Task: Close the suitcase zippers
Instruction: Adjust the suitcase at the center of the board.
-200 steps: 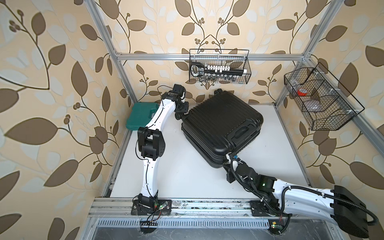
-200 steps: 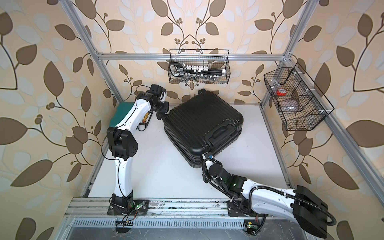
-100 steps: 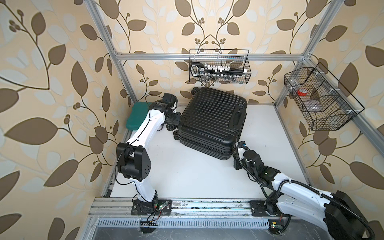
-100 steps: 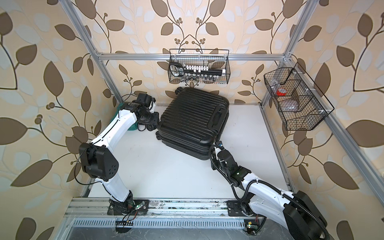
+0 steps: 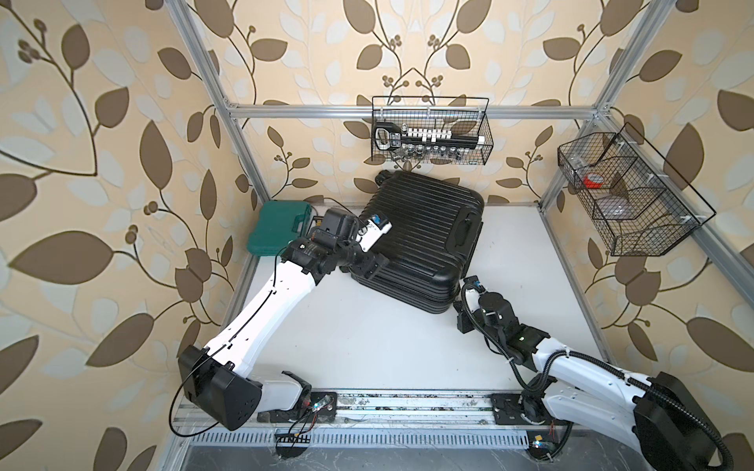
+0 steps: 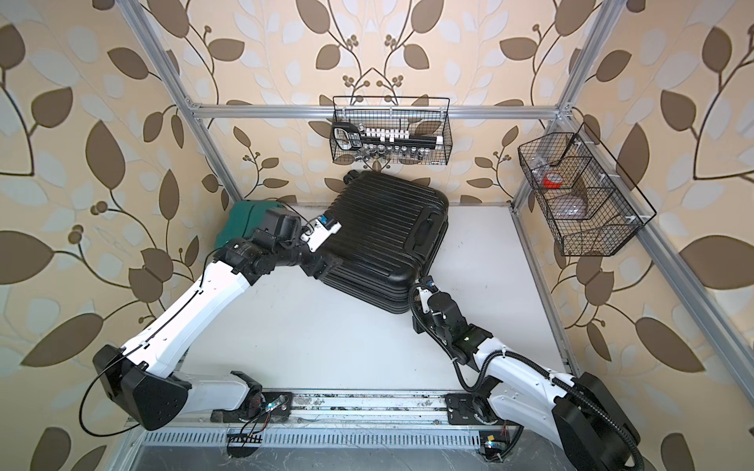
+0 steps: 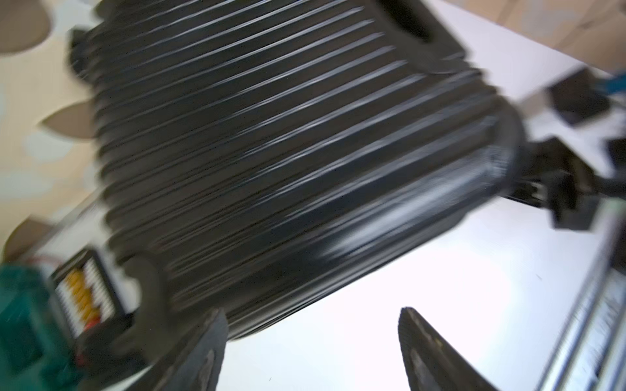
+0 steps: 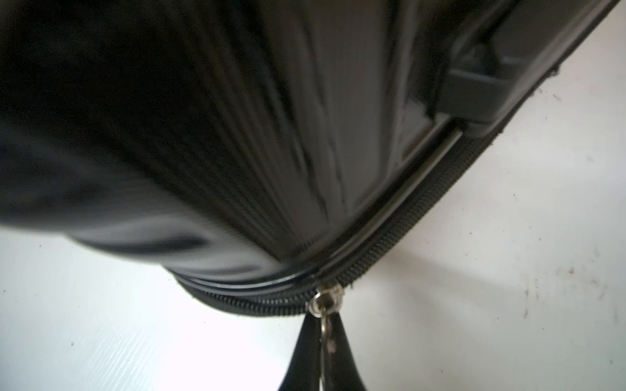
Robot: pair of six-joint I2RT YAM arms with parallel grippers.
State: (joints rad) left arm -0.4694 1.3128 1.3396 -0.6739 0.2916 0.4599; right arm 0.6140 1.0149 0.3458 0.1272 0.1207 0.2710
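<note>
Swung round since a second ago, the suitcase (image 5: 424,240) lies flat at the back of the desk (image 5: 367,338), under the wire basket (image 5: 430,130). Your left fingers (image 7: 203,345) stand wide apart by its corner — holding nothing; your right fingers (image 8: 301,352) pinch a pull (image 8: 325,299) of the zippers (image 8: 389,237) at its near corner.
</note>
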